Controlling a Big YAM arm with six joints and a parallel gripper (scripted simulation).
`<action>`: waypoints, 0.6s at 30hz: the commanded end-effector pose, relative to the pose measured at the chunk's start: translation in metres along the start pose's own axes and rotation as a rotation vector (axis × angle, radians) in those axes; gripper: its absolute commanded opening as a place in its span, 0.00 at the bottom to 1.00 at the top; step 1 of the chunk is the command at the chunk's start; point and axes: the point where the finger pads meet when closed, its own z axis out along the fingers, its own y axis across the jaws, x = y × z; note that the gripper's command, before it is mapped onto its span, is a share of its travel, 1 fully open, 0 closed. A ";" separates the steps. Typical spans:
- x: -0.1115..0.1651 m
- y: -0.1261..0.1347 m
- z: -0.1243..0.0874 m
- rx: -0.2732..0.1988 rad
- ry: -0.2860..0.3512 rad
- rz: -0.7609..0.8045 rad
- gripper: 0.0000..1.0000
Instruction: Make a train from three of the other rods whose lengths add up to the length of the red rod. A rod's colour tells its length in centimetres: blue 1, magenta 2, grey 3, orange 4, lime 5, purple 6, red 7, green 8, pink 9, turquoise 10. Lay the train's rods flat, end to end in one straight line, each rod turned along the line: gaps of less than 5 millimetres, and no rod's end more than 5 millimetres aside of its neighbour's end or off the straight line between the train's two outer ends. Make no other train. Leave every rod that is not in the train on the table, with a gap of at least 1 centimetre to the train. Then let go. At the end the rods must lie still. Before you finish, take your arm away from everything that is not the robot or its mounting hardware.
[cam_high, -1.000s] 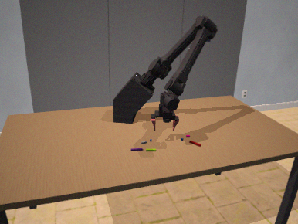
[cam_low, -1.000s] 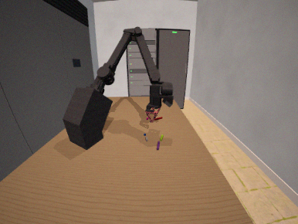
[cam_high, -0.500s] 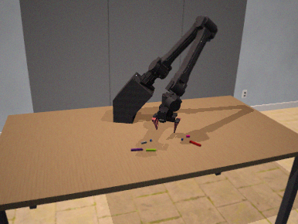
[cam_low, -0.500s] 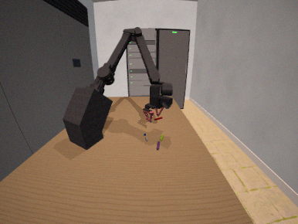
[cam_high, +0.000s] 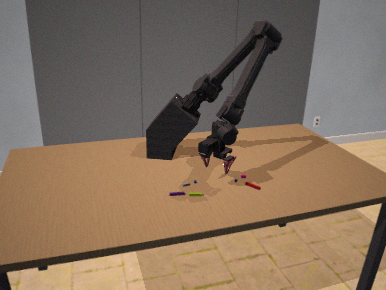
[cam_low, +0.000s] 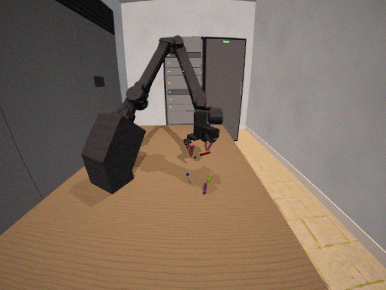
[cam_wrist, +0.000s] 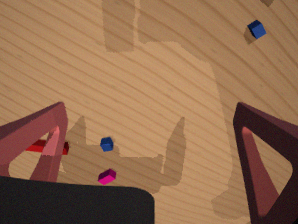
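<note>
My gripper is open and empty, and hovers a little above the table. In the wrist view its fingers stand wide apart. A small blue rod and a magenta rod lie just inside the left finger. The red rod lies partly hidden behind that finger. In the top view, the red rod, the magenta rod and the blue rod lie to the right of the gripper. A second blue rod, a grey rod, a lime rod and a purple rod lie to the front left.
The arm's dark base block stands on the table behind the rods. The table's front edge is well away from the rods.
</note>
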 end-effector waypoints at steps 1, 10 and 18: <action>0.005 0.010 -0.003 -0.023 -0.024 0.125 1.00; 0.010 0.013 0.000 -0.027 -0.020 0.357 1.00; 0.014 0.015 0.001 -0.029 -0.017 0.504 1.00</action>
